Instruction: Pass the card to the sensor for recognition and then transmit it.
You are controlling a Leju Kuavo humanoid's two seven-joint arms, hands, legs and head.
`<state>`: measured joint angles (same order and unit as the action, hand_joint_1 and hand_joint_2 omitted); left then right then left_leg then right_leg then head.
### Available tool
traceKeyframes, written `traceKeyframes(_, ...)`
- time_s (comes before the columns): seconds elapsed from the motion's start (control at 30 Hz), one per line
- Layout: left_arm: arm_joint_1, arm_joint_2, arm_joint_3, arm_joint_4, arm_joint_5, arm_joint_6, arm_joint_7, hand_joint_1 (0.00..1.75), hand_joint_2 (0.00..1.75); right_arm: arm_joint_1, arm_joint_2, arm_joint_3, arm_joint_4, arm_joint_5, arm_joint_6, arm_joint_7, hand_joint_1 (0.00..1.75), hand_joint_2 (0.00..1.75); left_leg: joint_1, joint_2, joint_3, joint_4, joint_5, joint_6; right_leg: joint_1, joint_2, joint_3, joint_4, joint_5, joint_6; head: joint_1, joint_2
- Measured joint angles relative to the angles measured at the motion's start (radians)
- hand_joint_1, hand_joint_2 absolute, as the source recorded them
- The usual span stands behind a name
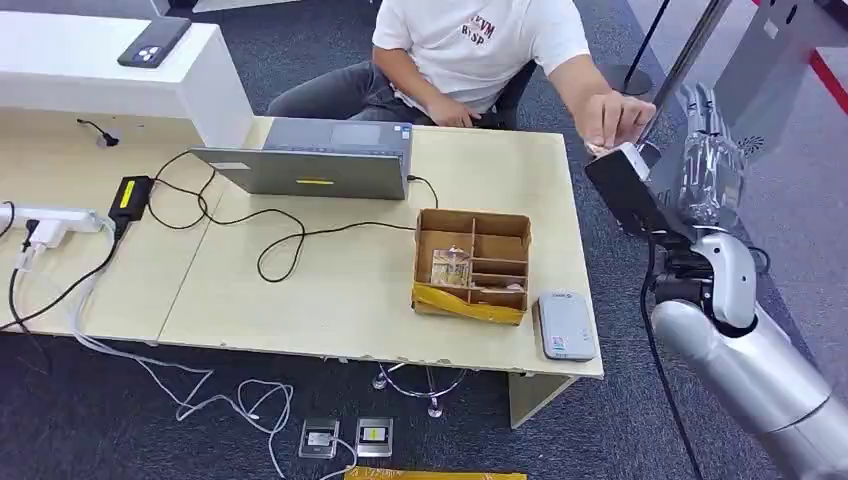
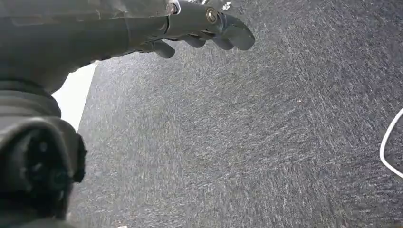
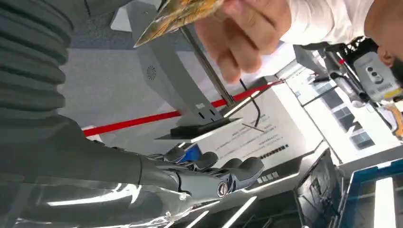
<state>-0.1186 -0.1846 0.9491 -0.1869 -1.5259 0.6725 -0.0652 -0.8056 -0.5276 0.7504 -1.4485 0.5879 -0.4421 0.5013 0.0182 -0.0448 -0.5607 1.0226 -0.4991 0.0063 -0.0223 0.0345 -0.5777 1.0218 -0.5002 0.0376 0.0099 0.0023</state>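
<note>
A person's hand [image 3: 247, 33] holds a yellow patterned card [image 3: 178, 16] just off my raised right hand [image 3: 214, 173], whose fingers are stretched out with nothing between them. From the head view, my right hand [image 1: 710, 165] stands upright beyond the table's right edge, with the person's hand [image 1: 615, 120] reaching to it. The grey-white card sensor [image 1: 565, 325] lies on the table's front right corner. My left hand [image 2: 204, 28] hangs over carpet, its fingers apart and holding nothing.
A compartmented cardboard box [image 1: 472, 262] sits left of the sensor. A laptop [image 1: 315, 160], cables and a power strip [image 1: 45, 220] occupy the table's [image 1: 330, 310] middle and left. The person sits behind the table. A metal stand pole [image 1: 690, 55] rises behind my right hand.
</note>
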Motion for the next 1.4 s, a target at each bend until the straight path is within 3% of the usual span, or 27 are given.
traceKeyframes(0.63,0.0,0.005,-0.006,0.0,0.008,0.0,0.0,0.0,0.0,-0.031,0.017,0.09,0.0,-0.019,0.039,0.011,0.0,1.75,0.0,0.0,0.0,0.0,0.0,0.0,0.0,0.0,0.0,0.0,0.0,0.0,0.0,0.0)
traceKeyframes(0.67,0.0,0.005,-0.006,0.0,0.008,0.0,0.0,0.0,0.0,-0.031,0.017,0.093,0.0,-0.021,0.041,0.011,0.09,1.75,0.0,0.0,0.0,0.0,0.0,0.0,0.0,0.0,0.0,0.0,0.0,0.0,0.0,0.0)
traceKeyframes(0.7,0.0,0.005,-0.007,0.0,0.008,0.0,0.0,0.0,0.0,-0.032,0.017,0.095,0.0,-0.024,0.045,0.013,1.55,1.75,0.0,0.0,0.0,0.0,0.0,0.0,0.0,0.0,0.0,0.0,0.0,0.0,0.0,0.0)
traceKeyframes(0.73,0.0,0.005,-0.007,0.0,0.008,0.0,0.0,0.0,0.0,-0.032,0.017,0.095,0.0,-0.024,0.048,0.014,1.75,1.75,0.0,0.0,0.0,0.0,0.0,0.0,0.0,0.0,0.0,0.0,0.0,0.0,0.0,0.0)
traceKeyframes(1.4,0.0,0.01,-0.016,0.0,0.009,0.0,0.0,0.0,0.0,-0.041,0.017,0.126,0.0,-0.035,0.076,0.022,1.75,1.75,0.0,0.0,0.0,0.0,0.0,0.0,0.0,0.0,0.0,0.0,0.0,0.0,0.0,0.0)
